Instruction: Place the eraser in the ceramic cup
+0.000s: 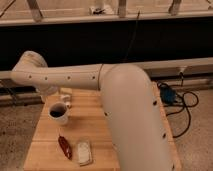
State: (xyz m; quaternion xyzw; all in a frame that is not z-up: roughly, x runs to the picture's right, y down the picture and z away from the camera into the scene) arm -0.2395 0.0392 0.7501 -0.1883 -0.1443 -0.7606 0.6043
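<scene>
Camera view, one ceramic cup, one red object, one pale pad, claw above cup, grip unclear.

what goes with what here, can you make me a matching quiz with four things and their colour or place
Things:
1. ceramic cup
2. elongated object
3. rectangular pad
4. gripper

Descriptions:
a. red, left of the pad
b. just above the cup
c. white, dark inside
d. pale grey-white, front of the tabletop

Pairs: 1-c, 2-a, 3-d, 4-b
</scene>
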